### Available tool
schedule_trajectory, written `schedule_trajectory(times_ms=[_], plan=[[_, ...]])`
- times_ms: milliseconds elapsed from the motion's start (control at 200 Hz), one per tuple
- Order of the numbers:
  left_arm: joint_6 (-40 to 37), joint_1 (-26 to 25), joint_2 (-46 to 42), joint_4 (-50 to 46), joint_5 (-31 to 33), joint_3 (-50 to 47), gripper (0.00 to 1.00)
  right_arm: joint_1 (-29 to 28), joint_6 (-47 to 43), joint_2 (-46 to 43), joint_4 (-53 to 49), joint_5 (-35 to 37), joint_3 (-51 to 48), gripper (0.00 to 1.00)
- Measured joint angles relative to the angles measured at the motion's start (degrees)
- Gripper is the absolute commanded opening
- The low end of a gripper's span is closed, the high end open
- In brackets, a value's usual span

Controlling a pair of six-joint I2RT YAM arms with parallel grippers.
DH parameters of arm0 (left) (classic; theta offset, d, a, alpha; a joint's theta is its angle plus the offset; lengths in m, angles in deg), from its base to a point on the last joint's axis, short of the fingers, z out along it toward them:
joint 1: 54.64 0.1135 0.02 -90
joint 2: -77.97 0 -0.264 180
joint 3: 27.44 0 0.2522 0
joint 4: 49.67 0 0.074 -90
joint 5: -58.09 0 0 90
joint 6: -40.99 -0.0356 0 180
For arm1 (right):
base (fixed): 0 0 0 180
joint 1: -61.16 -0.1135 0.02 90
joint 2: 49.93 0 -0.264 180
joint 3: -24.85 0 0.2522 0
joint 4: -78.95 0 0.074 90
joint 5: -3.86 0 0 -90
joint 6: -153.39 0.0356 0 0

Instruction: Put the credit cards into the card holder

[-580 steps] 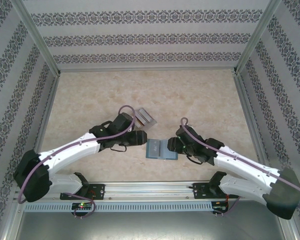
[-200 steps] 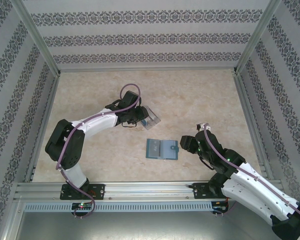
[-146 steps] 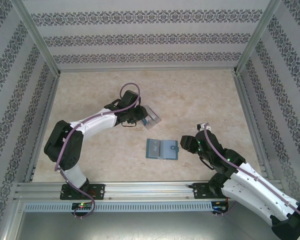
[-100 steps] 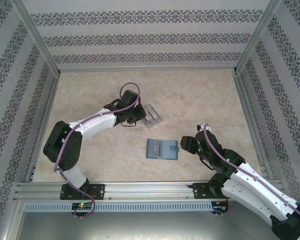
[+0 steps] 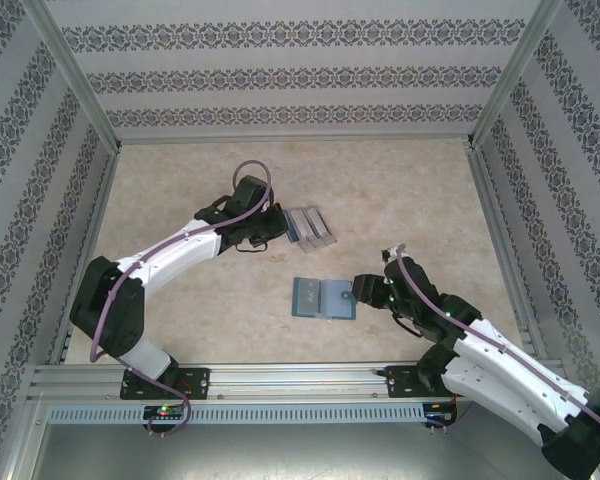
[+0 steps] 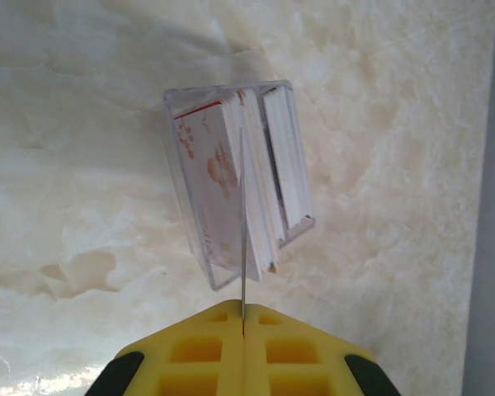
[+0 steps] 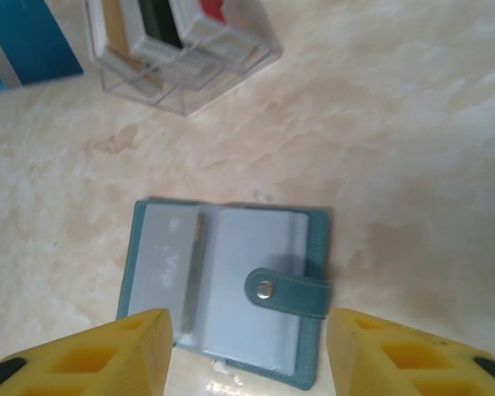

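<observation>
The card holder (image 5: 323,298) is a teal wallet lying open and flat on the table, its snap tab (image 7: 285,290) pointing left. A grey card (image 7: 161,272) sits in its left pocket. The other credit cards (image 6: 231,190) stand on edge in a clear plastic box (image 5: 312,228). My left gripper (image 5: 282,228) is shut on one thin card (image 6: 242,231), seen edge-on, whose far end lies over the box. My right gripper (image 7: 247,351) hovers open just over the wallet's near edge, at its right side in the top view (image 5: 365,292), with nothing between its fingers.
A blue card with a pale stripe (image 7: 25,45) shows beside the clear box (image 7: 181,58). Patterned walls and metal posts (image 5: 80,90) enclose the marble-look tabletop (image 5: 400,200). The rail (image 5: 300,378) with both arm bases runs along the near edge.
My left gripper has shut on a card at the box, and its arm has moved farther back. The box has shifted a little. My right gripper has edged closer to the wallet.
</observation>
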Motion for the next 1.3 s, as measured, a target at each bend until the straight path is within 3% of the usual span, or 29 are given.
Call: schedule_trajectory(times_ms=[175, 345, 659, 994, 1064, 1164, 1209, 1264, 1304], plan=[[-2.54, 0.00, -8.24, -1.33, -3.61, -3.96, 0.00, -0.85, -2.71, 4.15, 3.43, -6.21, 1.16, 0.53], [-9.01, -0.09, -14.95, -1.84, -11.65, -7.48, 0.00, -0.02, -4.33, 3.87, 9.73, -13.51, 2.34, 0.58], [-13.25, -2.47, -14.99, 4.98, -30.08, -16.63, 0.00, 4.00, 0.26, 9.16, 22.82, -29.92, 2.12, 0.58], [-12.72, -2.82, -14.01, 15.15, -39.10, -18.67, 0.00, 5.64, 6.12, 13.07, 32.79, -38.05, -0.83, 0.57], [-12.57, -2.82, -13.53, 16.26, -39.87, -18.67, 0.00, 5.64, 6.69, 13.66, 33.75, -38.93, -1.22, 0.49], [-12.50, -2.82, -12.87, 17.22, -40.50, -18.67, 0.00, 5.64, 7.48, 13.68, 35.06, -40.22, -1.92, 0.28], [-12.50, -2.82, -12.35, 17.35, -40.72, -18.67, 0.00, 5.64, 7.56, 13.53, 35.15, -40.30, -2.03, 0.23], [-12.44, -2.75, -11.82, 17.40, -40.74, -18.67, 0.14, 5.92, 8.13, 12.96, 34.56, -40.30, -2.56, 0.17], [-12.59, -2.82, -11.50, 17.42, -40.65, -18.67, 0.37, 6.10, 7.98, 12.52, 34.29, -40.33, -2.93, 0.14]])
